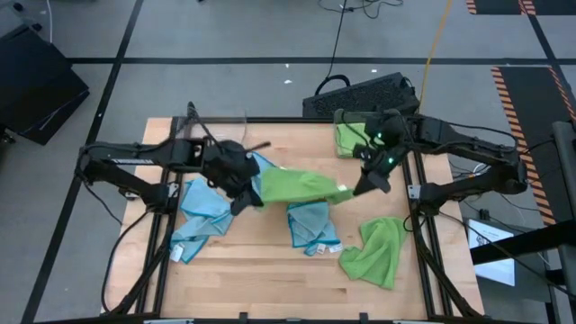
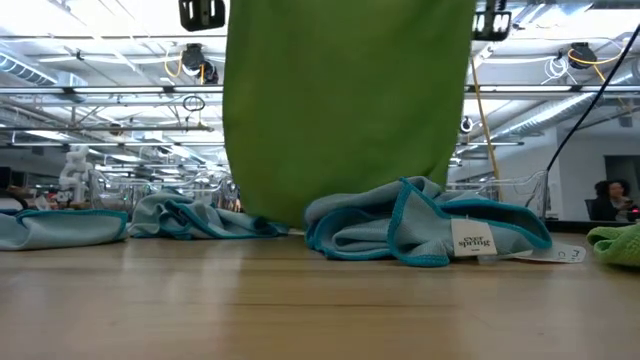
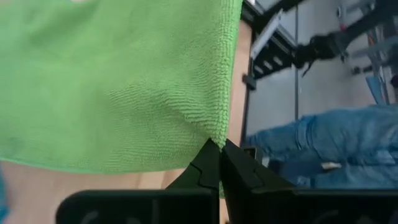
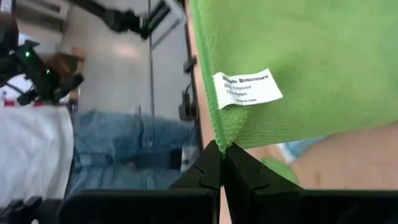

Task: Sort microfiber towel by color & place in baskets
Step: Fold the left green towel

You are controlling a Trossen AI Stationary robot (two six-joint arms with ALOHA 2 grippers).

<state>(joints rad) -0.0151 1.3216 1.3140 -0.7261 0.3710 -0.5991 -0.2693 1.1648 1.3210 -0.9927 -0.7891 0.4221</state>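
A green towel (image 1: 301,184) hangs spread between my two grippers above the middle of the table; in the low view (image 2: 345,110) it is a wide sheet whose lower edge is close to the tabletop. My left gripper (image 1: 245,193) is shut on its left end and my right gripper (image 1: 364,183) on its right end. A blue towel (image 1: 312,225) lies crumpled on the table just nearer than it. A clear basket (image 1: 219,126) stands at the far left. Another basket (image 1: 354,135) at the far right holds a green towel. My left gripper pinches a corner of the green towel (image 3: 211,134) between its two shut fingers. The cloth fans out from the fingertips and is drawn fairly flat toward the other gripper. My right gripper pinches the green towel's opposite corner (image 4: 225,138) between its two shut fingers, at the hemmed edge just below a white label (image 4: 247,88). The cloth spreads away from the fingertips.
More blue towels (image 1: 200,211) lie heaped at the left under my left arm. A loose green towel (image 1: 378,252) lies at the near right. A person in jeans (image 3: 323,143) stands at the near side of the table. A black case lies behind the far edge.
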